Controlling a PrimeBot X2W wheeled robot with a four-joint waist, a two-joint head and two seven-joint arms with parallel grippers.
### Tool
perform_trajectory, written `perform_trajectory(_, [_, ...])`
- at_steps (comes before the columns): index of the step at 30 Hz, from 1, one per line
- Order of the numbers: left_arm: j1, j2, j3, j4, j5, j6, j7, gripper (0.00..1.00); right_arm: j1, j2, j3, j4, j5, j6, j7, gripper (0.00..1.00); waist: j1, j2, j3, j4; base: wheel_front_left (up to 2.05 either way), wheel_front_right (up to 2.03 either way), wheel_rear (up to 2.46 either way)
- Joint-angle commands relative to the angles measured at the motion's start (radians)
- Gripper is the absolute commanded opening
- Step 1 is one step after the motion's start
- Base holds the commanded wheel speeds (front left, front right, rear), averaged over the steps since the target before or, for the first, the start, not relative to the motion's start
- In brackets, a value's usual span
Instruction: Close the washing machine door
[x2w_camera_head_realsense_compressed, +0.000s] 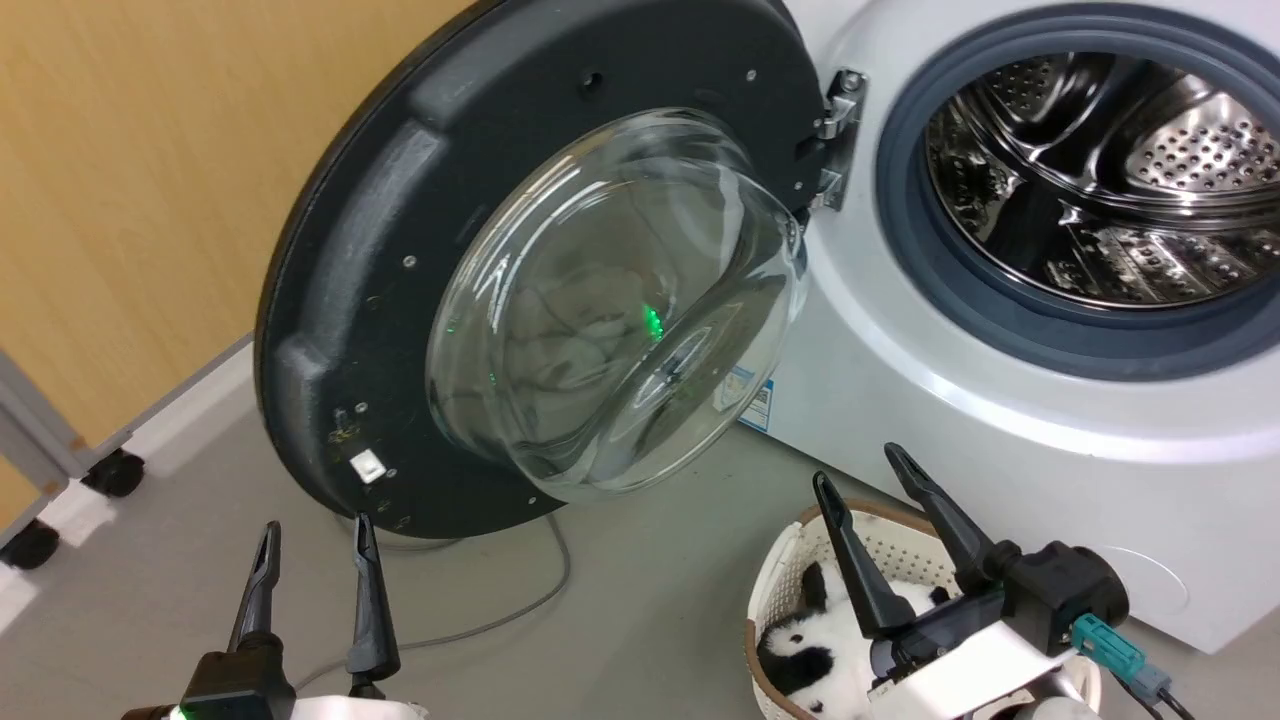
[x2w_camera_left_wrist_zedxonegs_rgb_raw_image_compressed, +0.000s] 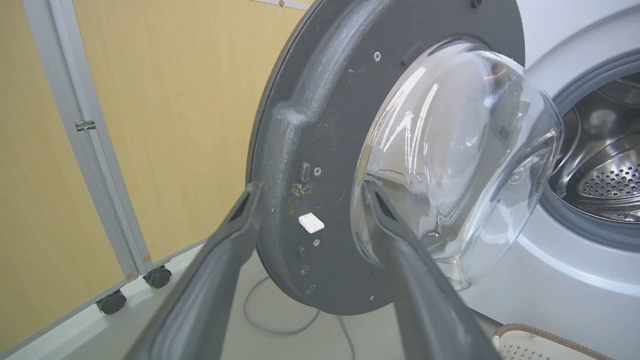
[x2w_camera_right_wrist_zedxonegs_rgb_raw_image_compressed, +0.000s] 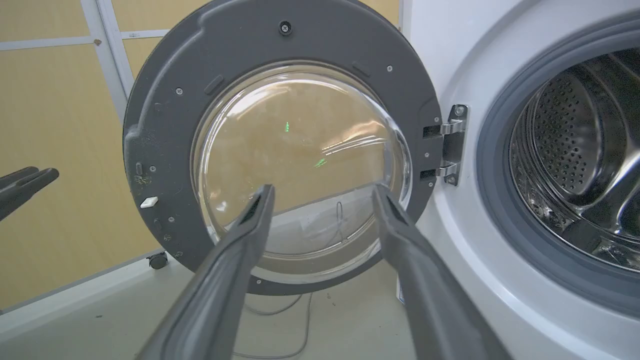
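- The left gripper (x2w_camera_head_realsense_compressed: 316, 522) has its two dark fingers spread apart with nothing between them. In the head view its tips sit just below the lower rim of the washing machine door (x2w_camera_head_realsense_compressed: 380, 250).
- In the left wrist view those fingers frame the door's lower part, with a small white tab (x2w_camera_left_wrist_zedxonegs_rgb_raw_image_compressed: 311, 223) on the black frame showing between them. I cannot tell whether the tips touch the door.
- The right gripper (x2w_camera_head_realsense_compressed: 858, 463) is likewise spread and empty. It hangs above a cream laundry basket (x2w_camera_head_realsense_compressed: 790, 560) that holds a black-and-white plush toy (x2w_camera_head_realsense_compressed: 800, 660).
- In its own wrist view, the right fingers point at the door's bulging glass window (x2w_camera_head_realsense_compressed: 620, 300).
- The door stands wide open, swung out to the left of the washing machine (x2w_camera_head_realsense_compressed: 1000, 420). Its inner face and the glass bowl turn toward the robot.
- A metal hinge (x2w_camera_head_realsense_compressed: 840, 140) joins the door's right edge to the white front.
- Right of the hinge, a grey rubber seal (x2w_camera_head_realsense_compressed: 905, 200) rings the perforated steel drum (x2w_camera_head_realsense_compressed: 1120, 170).
- A blue sticker (x2w_camera_head_realsense_compressed: 757, 400) sits low on the machine front, partly behind the glass.
- A thin grey cable (x2w_camera_head_realsense_compressed: 520, 610) curls on the grey floor (x2w_camera_head_realsense_compressed: 650, 560) under the door.
- A yellow panel (x2w_camera_head_realsense_compressed: 130, 200) on black casters (x2w_camera_head_realsense_compressed: 115, 472) stands at the left.
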Motion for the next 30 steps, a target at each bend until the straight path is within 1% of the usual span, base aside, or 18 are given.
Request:
perform_trajectory(1, [0.012,0.001,0.001,0.003,-0.005,0.004,-0.01,1.0,-0.015,-0.006,0.008,0.001,0.006,0.001,-0.009,1.0,-0.0001,0.0,-0.001,0.008,0.0,0.0,0.0])
perform_trajectory(12, [0.018,0.001,0.002,0.005,-0.017,0.008,-0.031,1.0,-0.009,-0.006,0.026,-0.001,0.015,0.001,-0.03,1.0,-0.0001,0.0,0.003,0.05,0.0,0.0,0.0])
perform_trajectory(21, [0.016,0.001,0.011,0.009,-0.012,0.001,-0.031,1.0,-0.001,-0.007,0.03,-0.008,0.009,0.001,-0.031,1.0,-0.0001,0.0,0.008,0.051,0.0,0.0,0.0])
perform_trajectory(22, [0.016,0.001,0.014,0.007,-0.017,-0.001,-0.031,0.47,-0.001,-0.01,0.031,-0.008,0.008,0.001,-0.031,1.0,-0.0001,0.0,0.009,0.051,0.0,0.0,0.0])
perform_trajectory(23, [0.014,0.001,0.017,0.006,-0.024,-0.007,-0.031,0.0,-0.001,-0.011,0.031,-0.008,0.007,0.001,-0.031,1.0,-0.0001,0.0,0.01,0.051,0.0,0.0,0.0])
perform_trajectory(26, [0.0,0.004,0.036,-0.007,-0.044,-0.022,-0.031,0.0,-0.002,-0.014,0.029,-0.012,0.004,0.001,-0.031,1.0,-0.0001,0.0,0.016,0.051,0.0,0.0,0.0])
perform_trajectory(30, [-0.04,0.033,0.074,-0.034,-0.066,-0.054,-0.031,0.0,0.005,-0.015,0.014,-0.022,-0.008,0.001,-0.031,1.0,-0.0001,0.0,0.029,0.049,0.0,0.0,0.0])
